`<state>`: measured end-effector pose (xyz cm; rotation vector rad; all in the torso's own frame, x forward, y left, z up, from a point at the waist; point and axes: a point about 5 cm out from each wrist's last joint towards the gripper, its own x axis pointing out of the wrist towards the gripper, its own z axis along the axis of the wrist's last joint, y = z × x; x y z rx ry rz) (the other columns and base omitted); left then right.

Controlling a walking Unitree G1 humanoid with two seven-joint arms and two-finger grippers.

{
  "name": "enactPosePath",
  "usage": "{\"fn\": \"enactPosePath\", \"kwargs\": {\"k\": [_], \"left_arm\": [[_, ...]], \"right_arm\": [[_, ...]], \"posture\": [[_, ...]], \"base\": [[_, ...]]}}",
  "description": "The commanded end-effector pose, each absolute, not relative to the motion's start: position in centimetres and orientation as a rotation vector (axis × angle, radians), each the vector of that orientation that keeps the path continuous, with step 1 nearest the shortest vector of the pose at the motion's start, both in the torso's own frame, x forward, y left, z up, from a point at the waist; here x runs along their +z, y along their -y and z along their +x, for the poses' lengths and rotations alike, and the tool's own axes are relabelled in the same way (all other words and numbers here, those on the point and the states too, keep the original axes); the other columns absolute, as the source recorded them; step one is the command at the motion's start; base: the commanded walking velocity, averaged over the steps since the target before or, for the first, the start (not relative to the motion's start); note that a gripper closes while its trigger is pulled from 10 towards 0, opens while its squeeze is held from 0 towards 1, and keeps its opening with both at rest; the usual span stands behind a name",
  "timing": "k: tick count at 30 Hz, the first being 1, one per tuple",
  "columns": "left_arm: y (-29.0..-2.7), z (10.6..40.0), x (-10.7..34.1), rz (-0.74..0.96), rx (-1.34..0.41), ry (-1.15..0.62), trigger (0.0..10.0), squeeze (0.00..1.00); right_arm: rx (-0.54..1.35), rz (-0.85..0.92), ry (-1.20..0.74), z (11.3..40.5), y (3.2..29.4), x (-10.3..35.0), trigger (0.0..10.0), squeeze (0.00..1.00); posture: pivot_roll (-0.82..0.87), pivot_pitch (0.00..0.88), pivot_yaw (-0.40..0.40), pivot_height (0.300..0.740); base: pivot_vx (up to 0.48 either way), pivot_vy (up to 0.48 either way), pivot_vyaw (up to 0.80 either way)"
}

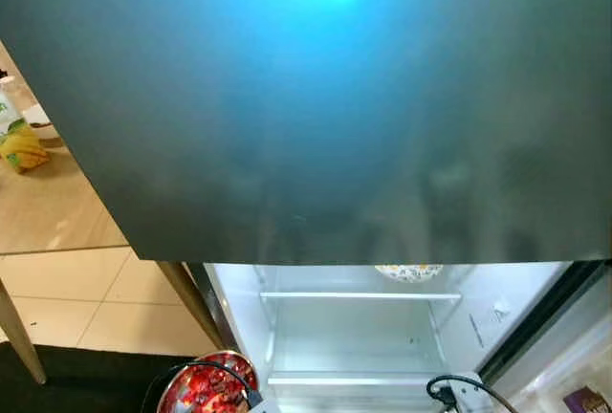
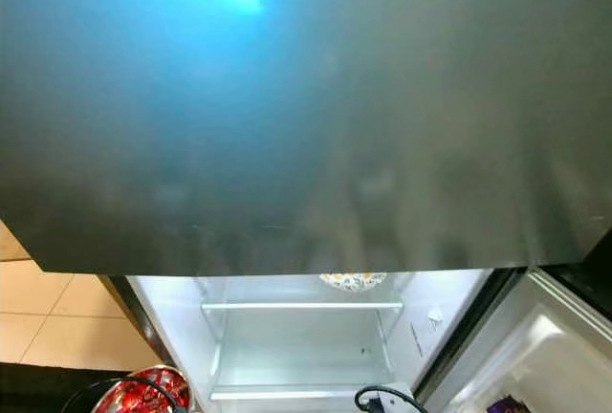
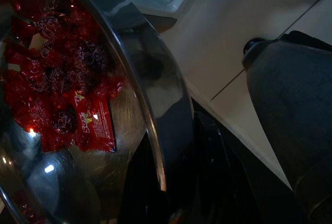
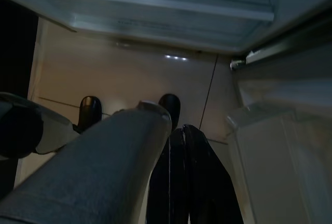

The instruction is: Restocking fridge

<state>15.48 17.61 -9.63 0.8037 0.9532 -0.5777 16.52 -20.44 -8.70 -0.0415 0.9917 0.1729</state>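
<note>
Fridge (image 1: 363, 327), door open, white glass shelves lit, a patterned dish (image 1: 409, 271) on the upper shelf. Steel bowl (image 3: 155, 105) of red-wrapped candies (image 3: 62, 79) sits against the left gripper (image 3: 171, 193), fingers clamped on its rim, just before the fridge opening. Right gripper (image 4: 181, 182), fingers together, hangs over the tiled floor (image 4: 119, 79) beside the door. Desk (image 1: 48, 203) stands right beside the fridge.

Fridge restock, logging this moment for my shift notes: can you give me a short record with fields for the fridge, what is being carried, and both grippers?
fridge: lower compartment open, white shelves bare, a patterned dish at the back
upper door: dark, closed
carried item: steel bowl of red-wrapped candies
left gripper: at the bowl's rim, holding it low beside the fridge
right gripper: hanging idle, fingers together, pointing at the tiled floor
side table: holds a yellow item
</note>
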Motion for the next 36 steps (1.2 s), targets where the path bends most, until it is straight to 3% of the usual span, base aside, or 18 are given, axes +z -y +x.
{"fn": "enactPosePath", "kwargs": {"k": [1,27,36], "left_arm": [[-16.2,17.3,-8.9,0.824,-0.612,-0.854,10.0,0.00],[-10.5,21.1,-6.1,0.960,-0.950,-0.496,10.0,0.00],[-8.9,22.9,-4.6,1.046,-0.975,-0.331,10.0,0.00]], "right_arm": [[0.175,-0.037,-0.965,17.2,20.3,-8.4,10.0,0.00],[0.155,-0.038,-0.958,17.4,20.6,-8.3,10.0,0.00],[0.134,0.002,-0.902,18.8,20.3,-7.6,10.0,0.00]], "posture": [[-0.10,0.000,0.029,0.740],[-0.10,0.000,0.030,0.740],[-0.10,0.000,0.037,0.740]], "base": [[0.000,0.000,0.00],[0.000,0.000,0.00],[0.000,0.000,0.00]]}}
